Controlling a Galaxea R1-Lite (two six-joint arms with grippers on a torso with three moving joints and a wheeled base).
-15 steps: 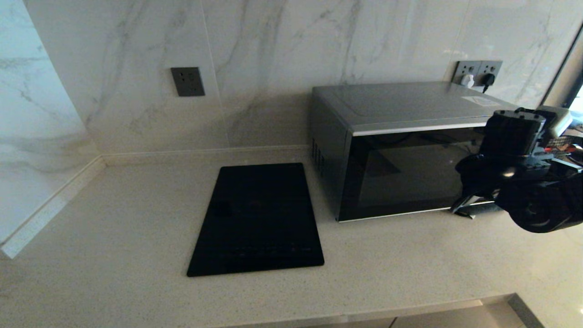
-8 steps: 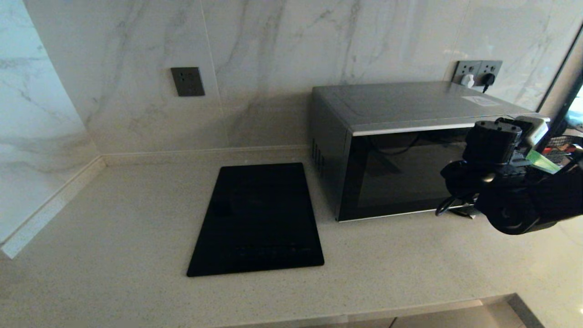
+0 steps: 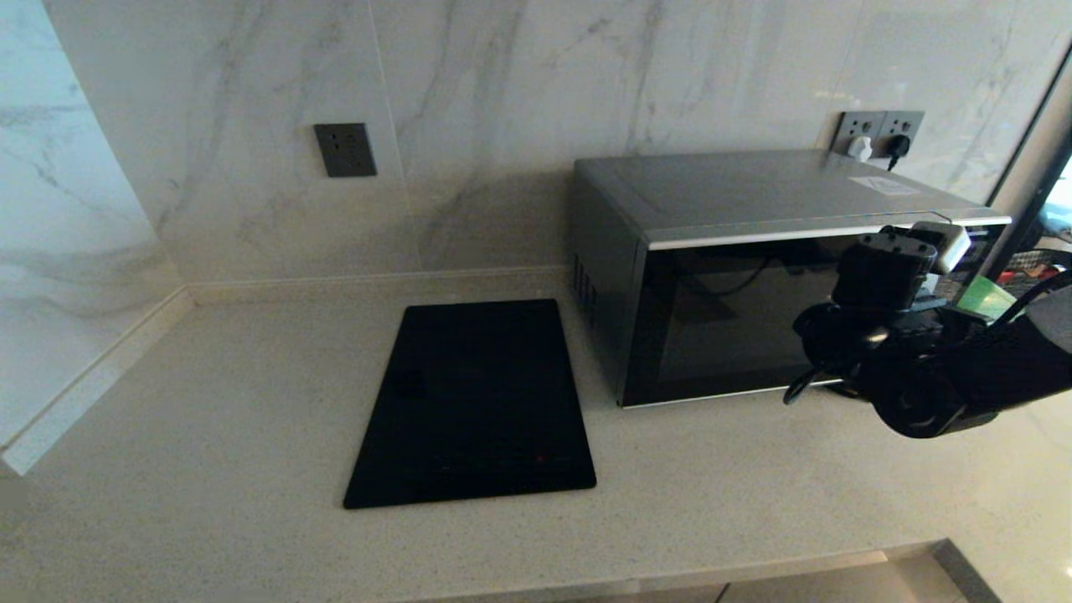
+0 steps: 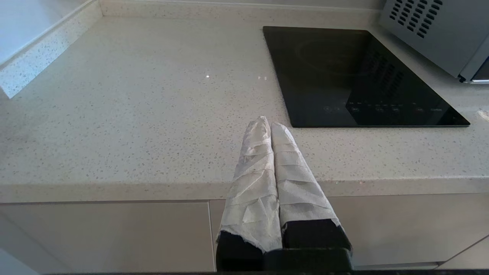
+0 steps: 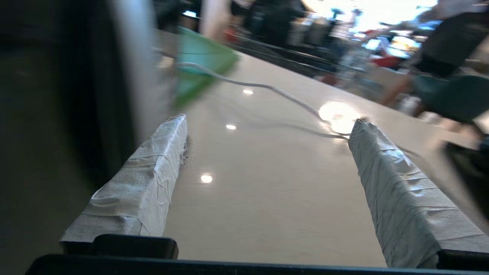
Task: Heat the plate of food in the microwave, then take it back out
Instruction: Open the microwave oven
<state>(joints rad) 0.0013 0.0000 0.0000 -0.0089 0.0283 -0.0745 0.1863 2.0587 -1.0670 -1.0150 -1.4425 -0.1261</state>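
Two arms are fitted, but only one is at work: the right gripper (image 5: pixel 267 122), with its tape-wrapped fingers (image 5: pixel 153 168) spread wide apart and nothing between them, is held in front of the right end of the large silver-grey microwave (image 3: pixel 754 188) with its dark glass door (image 3: pixel 737 327), which is seen shut in the head view. The step in hand is judged to be the approach to that door so that it can be opened; no grip has been made on it yet. The pale lavender plate of food cannot be found in any view, so its place cannot be told; only a blurred green object (image 5: pixel 198 61) is seen past the microwave's right edge. The left gripper (image 4: pixel 269 128), its wrapped fingers pressed together on nothing, is parked low before the edge of the speckled beige stone countertop (image 4: pixel 133 114), near the flat black glass cooktop (image 3: pixel 473 402). For the next move, the open fingers would need to be brought to the handle strip at the door's right side, closed on it, and drawn outward along the door's swing, with the arm kept clear of the opening door.
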